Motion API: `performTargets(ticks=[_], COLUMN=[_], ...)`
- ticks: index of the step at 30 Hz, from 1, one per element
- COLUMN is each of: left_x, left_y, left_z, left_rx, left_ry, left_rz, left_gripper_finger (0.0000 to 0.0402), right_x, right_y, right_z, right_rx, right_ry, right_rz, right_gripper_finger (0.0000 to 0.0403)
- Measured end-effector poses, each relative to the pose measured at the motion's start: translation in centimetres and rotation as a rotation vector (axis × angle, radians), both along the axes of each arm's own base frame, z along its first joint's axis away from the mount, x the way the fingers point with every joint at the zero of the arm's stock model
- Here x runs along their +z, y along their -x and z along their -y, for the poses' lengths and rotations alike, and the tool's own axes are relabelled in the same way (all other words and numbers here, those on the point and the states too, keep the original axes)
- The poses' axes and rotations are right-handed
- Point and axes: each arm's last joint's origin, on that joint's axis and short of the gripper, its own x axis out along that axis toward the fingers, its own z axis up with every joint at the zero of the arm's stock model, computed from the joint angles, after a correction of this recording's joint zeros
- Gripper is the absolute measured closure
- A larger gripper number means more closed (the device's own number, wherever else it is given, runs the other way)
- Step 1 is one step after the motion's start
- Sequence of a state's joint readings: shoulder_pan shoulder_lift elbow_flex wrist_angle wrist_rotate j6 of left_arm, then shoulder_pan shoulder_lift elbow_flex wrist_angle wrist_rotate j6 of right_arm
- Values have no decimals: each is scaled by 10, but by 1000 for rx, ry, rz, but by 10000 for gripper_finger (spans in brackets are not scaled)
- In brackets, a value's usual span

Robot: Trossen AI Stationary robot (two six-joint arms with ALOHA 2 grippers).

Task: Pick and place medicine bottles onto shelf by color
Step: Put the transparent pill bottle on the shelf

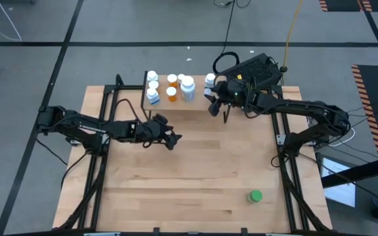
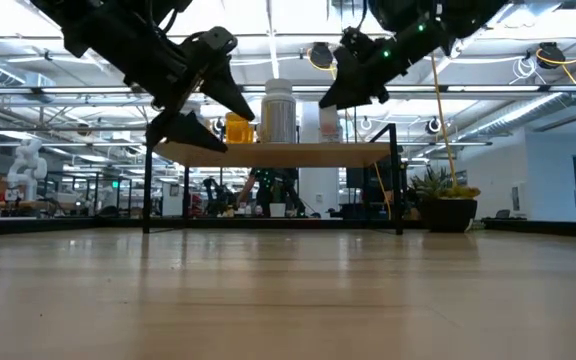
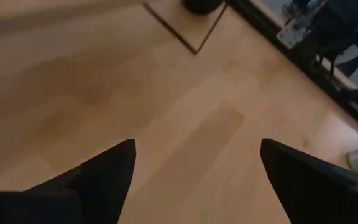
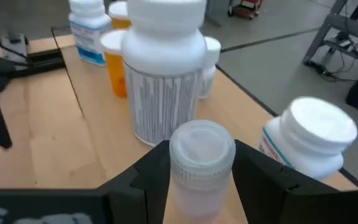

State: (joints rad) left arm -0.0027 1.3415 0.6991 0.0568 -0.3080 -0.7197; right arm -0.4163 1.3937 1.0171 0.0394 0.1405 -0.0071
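- The pale translucent bottle (image 4: 201, 168) sits clamped in my right end effector (image 4: 197, 171), just above the shelf (image 1: 199, 98), beside the large white bottle (image 4: 165, 74) and a white-capped one (image 4: 309, 140).
- I judge I'm holding it upright so it lands standing among the pale ones.
- My right arm reaches in over the shelf's right end.
- My left end effector (image 3: 194, 180) hangs spread and empty over the desk (image 1: 195, 170); a green-capped bottle (image 1: 256, 196) waits near the desk's front.

Bottles (image 1: 169, 87) on shelf (image 1: 195, 105) at table's (image 1: 195, 177) rear, 1 green-capped bottle (image 1: 256, 195) front right
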Motion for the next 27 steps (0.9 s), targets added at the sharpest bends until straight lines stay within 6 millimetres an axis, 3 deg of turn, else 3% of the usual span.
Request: performTargets(ticks=[14, 22, 27], left_x=[5, 7, 6], left_y=[-2, -3, -3], left_z=[-21, -22, -22], left_rx=[66, 51, 69], left_ry=[-7, 77, 125], left_rz=[64, 101, 114], left_gripper_finger=[62, 62, 62], right_x=[-23, -37, -28], right_y=[11, 16, 20], right_z=[10, 10, 6], right_rx=[18, 23, 9], right_ry=[-15, -46, -67], right_rz=[1, -4, 44], right_gripper_finger=[240, 177, 133])
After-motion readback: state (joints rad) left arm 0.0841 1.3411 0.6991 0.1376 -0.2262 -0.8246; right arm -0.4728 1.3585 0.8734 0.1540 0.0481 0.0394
